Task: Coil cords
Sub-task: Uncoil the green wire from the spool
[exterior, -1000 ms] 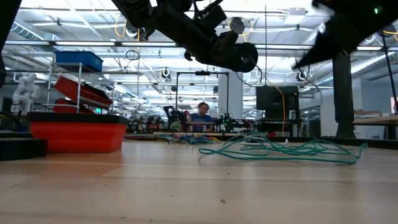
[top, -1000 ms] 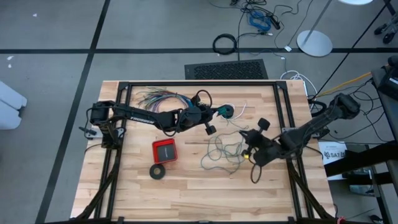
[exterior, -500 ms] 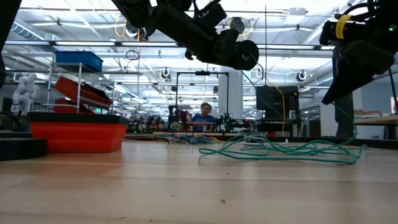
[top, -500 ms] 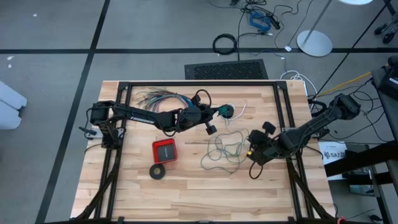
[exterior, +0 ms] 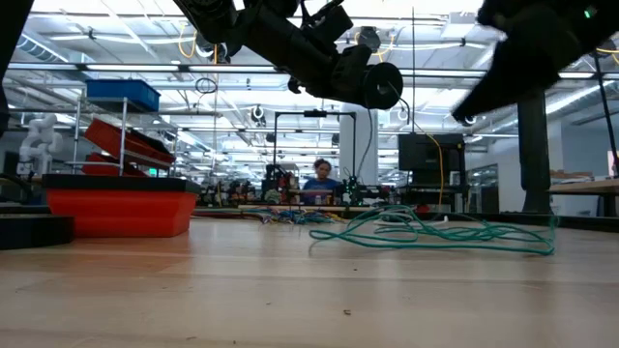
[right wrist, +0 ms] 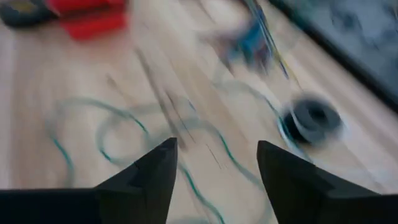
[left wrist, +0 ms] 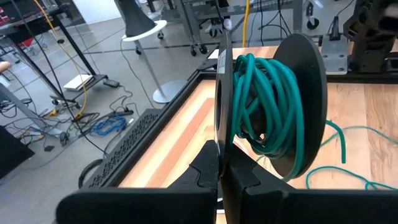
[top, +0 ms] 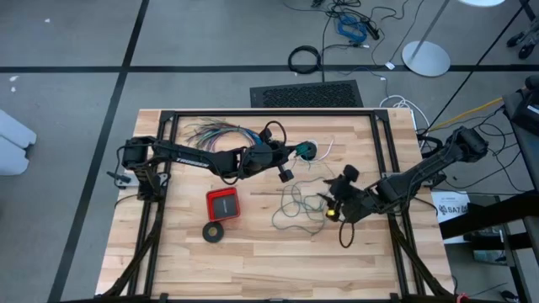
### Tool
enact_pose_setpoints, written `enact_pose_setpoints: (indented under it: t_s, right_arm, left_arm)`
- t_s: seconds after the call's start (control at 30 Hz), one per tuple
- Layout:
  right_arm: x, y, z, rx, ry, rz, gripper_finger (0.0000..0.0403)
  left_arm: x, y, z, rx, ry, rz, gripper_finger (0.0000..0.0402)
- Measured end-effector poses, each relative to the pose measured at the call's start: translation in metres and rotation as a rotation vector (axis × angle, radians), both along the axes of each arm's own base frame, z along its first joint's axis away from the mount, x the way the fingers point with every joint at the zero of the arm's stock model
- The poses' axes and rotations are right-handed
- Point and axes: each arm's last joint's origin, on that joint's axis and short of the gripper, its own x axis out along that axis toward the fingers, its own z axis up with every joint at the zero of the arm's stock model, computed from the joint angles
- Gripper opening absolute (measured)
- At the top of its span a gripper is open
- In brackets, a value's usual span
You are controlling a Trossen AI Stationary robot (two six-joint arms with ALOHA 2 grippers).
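1. The left end effector [top: 290,153] sits over the far middle of the counter [top: 253,261], its fingers closed on a black spool [left wrist: 298,106] that carries a coil of teal-green wire [left wrist: 264,102].
2. In the left wrist view the spool's two black discs stand on edge, with the wound wire bunched between them.
3. The rest of the teal-green wire lies as a loose tangle [top: 301,202] on the counter, between the two arms and right of centre; in the low view it spreads flat along the wood [exterior: 435,232].
4. The right end effector [top: 335,200] hovers at the right edge of that tangle; its two dark fingers [right wrist: 143,177] stand spread apart with nothing between them.
5. A thin white cord [top: 324,149] lies just beside the spool, at the far side of the counter.
6. A fanned bundle of many-coloured wires [top: 210,132] lies at the far left.
7. A red box [top: 223,203] and a black ring [top: 214,232] rest near the front left, close together.
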Motion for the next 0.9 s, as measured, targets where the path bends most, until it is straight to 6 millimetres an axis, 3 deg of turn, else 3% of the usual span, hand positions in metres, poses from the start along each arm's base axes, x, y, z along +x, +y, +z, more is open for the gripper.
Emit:
enact_pose_setpoints:
  t_s: [0.27,0.63,0.9]
  right_arm:
    - [0.019,-0.008,0.014,-0.113,-0.105,0.037,0.0193]
    - [0.058,-0.031,-0.007,-0.203,-0.095,-0.024,0.0192]
    - [0.072,-0.054,-0.017,-0.257,-0.087,-0.138,0.0192]
  left_arm:
    - [0.000,-0.001,0.000,-0.008,-0.002,-0.022,0.0000]
    - [0.000,-0.001,0.000,-0.013,-0.005,-0.030,0.0000]
    - [0.001,-0.001,0.000,-0.034,-0.014,-0.036,0.0000]
